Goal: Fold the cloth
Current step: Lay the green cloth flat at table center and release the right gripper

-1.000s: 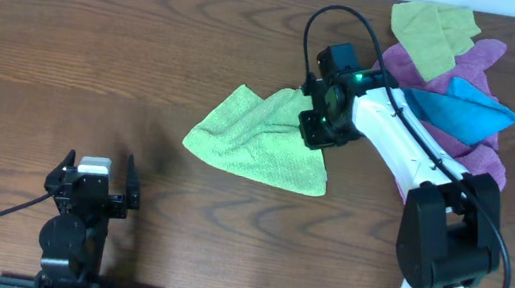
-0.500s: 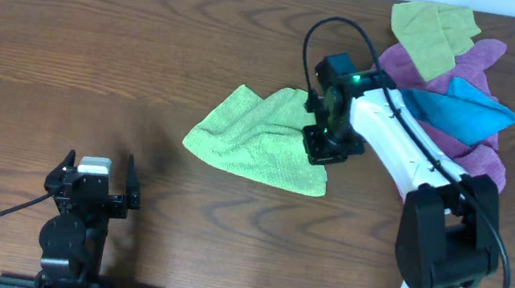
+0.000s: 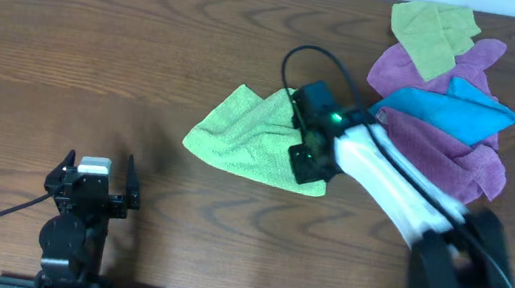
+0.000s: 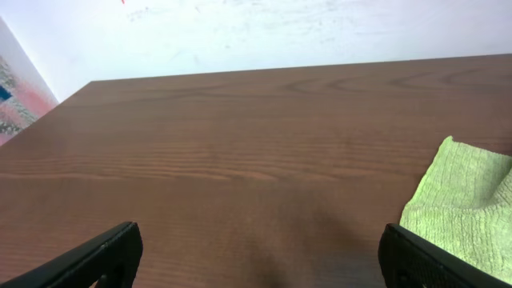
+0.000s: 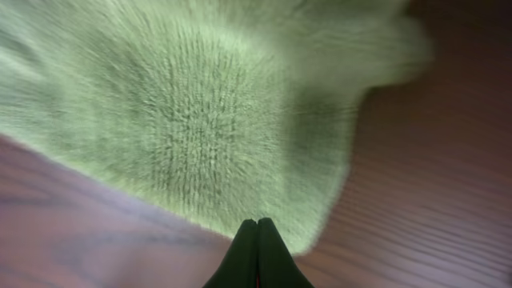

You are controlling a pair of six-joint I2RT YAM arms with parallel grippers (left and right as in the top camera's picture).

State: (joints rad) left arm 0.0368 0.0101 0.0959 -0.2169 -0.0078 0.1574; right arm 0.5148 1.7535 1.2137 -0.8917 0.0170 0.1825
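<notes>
The lime-green cloth (image 3: 243,137) lies crumpled and partly doubled over on the wooden table, left of centre-right. My right gripper (image 3: 304,159) hovers over the cloth's right edge. In the right wrist view its fingertips (image 5: 258,224) are pressed together with nothing between them, just at the edge of the blurred cloth (image 5: 200,104). My left gripper (image 3: 91,179) rests open and empty near the front left. In the left wrist view (image 4: 256,260) its fingers stand wide apart, and the cloth's corner (image 4: 464,212) shows at the right.
A pile of other cloths sits at the back right: an olive-green one (image 3: 433,32), a purple one (image 3: 451,131) and a blue one (image 3: 460,107) on top. The right arm (image 3: 402,195) stretches from the front right across to the cloth.
My right gripper has moved toward the front and slightly left along the cloth's right edge, and its arm is blurred by motion. The cloth and the left arm have not visibly moved.
</notes>
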